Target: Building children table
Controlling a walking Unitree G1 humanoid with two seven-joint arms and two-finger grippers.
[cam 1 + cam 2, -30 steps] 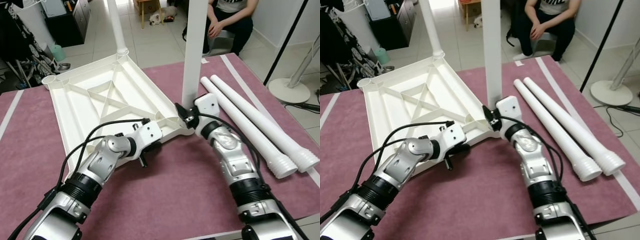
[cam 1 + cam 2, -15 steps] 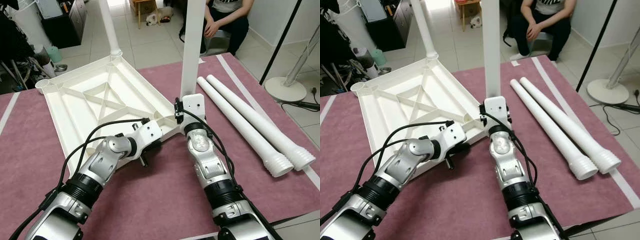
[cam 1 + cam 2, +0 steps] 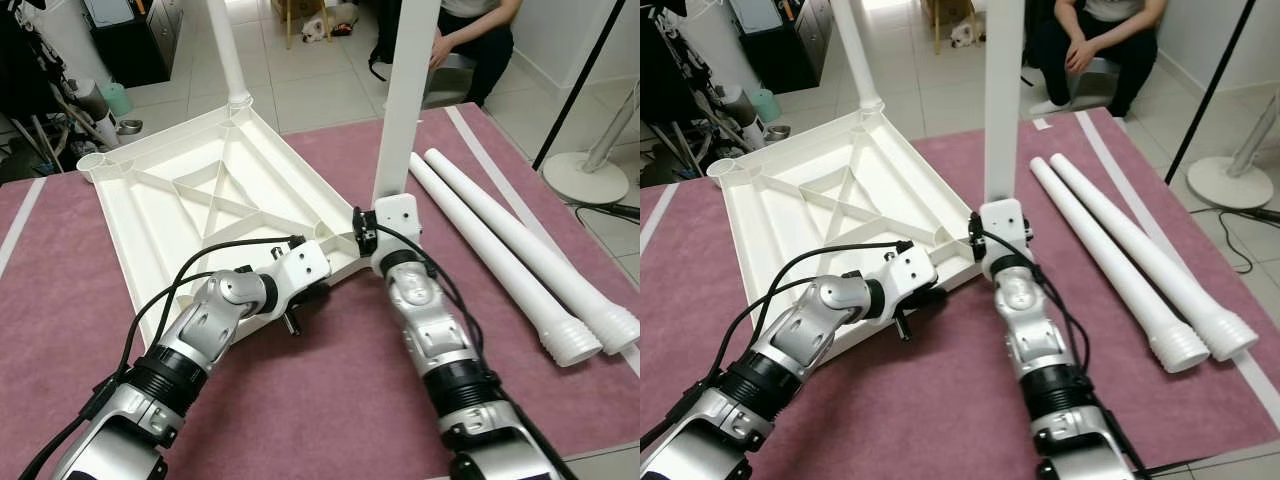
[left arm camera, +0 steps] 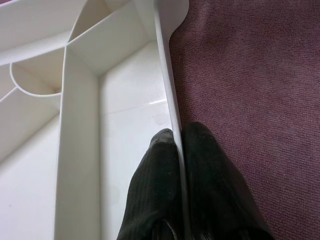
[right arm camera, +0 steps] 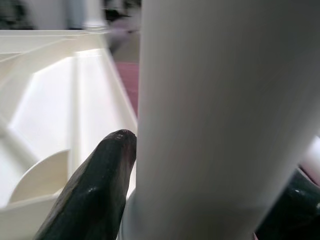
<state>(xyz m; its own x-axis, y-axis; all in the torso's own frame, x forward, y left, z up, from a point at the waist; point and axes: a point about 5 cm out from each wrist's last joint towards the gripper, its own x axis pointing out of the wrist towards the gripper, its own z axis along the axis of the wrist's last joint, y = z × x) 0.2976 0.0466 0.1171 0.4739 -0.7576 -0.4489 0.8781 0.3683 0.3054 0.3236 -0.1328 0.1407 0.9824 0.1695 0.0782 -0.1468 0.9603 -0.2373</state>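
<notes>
My left gripper (image 4: 177, 145) pinched the near rim of the inverted white tabletop (image 3: 190, 215) on the maroon mat (image 3: 340, 400); my right gripper (image 5: 200, 190) clamped the upright table leg (image 3: 405, 100) at the tabletop's near corner. Two spare legs (image 3: 510, 260) lay beside it on the right.

The upright leg (image 3: 405, 100) and the far-corner leg (image 3: 228, 50) run off the top edge, and the seated person (image 3: 470, 40) is cut off there above the chest.

Left gripper (image 4: 177, 142) jaws clamped on white tabletop (image 4: 120, 100) rim, over maroon carpet (image 4: 250, 75).
</notes>
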